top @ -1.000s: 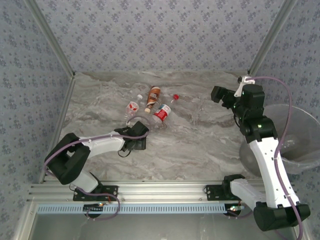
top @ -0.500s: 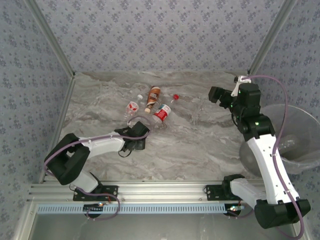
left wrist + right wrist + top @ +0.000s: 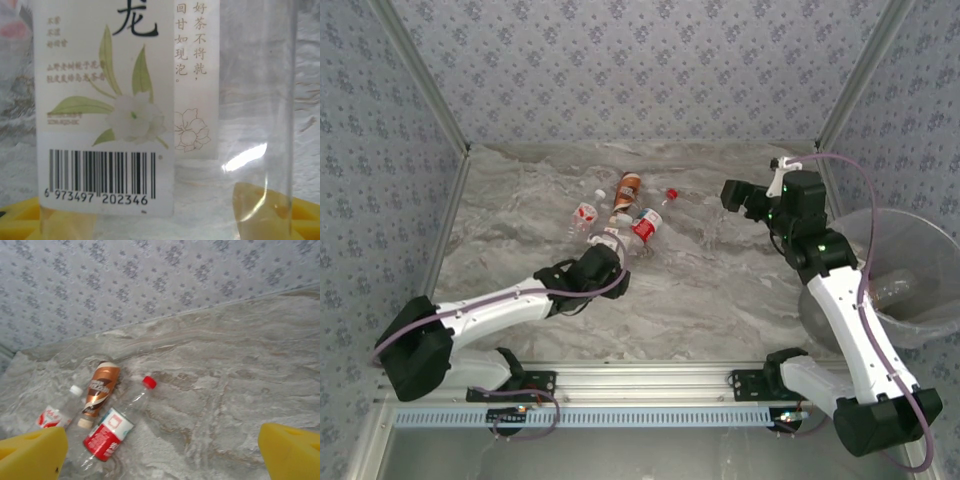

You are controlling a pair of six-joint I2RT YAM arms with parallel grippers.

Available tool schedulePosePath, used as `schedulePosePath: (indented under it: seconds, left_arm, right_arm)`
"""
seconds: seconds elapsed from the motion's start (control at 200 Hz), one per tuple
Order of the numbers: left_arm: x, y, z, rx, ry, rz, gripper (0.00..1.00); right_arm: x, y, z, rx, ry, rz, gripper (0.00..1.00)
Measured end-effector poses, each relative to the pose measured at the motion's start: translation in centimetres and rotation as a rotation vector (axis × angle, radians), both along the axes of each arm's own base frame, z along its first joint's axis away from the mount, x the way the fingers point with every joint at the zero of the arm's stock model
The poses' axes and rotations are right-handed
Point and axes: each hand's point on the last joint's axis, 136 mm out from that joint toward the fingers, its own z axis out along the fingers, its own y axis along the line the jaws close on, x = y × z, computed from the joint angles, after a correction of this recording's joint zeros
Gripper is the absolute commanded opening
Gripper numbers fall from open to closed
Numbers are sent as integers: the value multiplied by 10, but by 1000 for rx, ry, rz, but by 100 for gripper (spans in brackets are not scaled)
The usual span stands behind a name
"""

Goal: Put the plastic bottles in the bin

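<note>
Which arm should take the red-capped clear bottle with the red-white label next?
Right. The right gripper is open and empty, faces the red-capped clear plastic bottle, and its arm stands beside the round translucent bin. The left gripper has a white-labelled clear bottle between its fingers.

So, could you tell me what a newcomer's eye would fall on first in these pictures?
Probably the clear bottle with a flower label, looming right against the left wrist camera between the yellow fingertips of the left gripper, which seems closed on it. Next, the loose plastic bottles lying on the table toward its far side, and the big translucent bin at the right edge of the overhead view.
</note>
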Motion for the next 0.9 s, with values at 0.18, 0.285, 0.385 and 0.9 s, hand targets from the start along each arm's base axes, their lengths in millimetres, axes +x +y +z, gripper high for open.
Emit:
schedulePosePath:
  seconds: [0.18,0.285,0.385,0.9]
  left_arm:
    - [-4,-21,21,-86,-43,-113,15]
    - [-6,-34,29,-122,-48,-171,0]
    - [-4,-45,39,-155,-70,-209,0]
    - [9,-73,77,-215,-178,-292,0]
  right_arm:
    - [3,30,-18,71,79,121,100]
    - [5,54,-34,131,158,198,99]
    - [5,79,-47,176,227,261,98]
    - [7,164,-60,337,355,463,94]
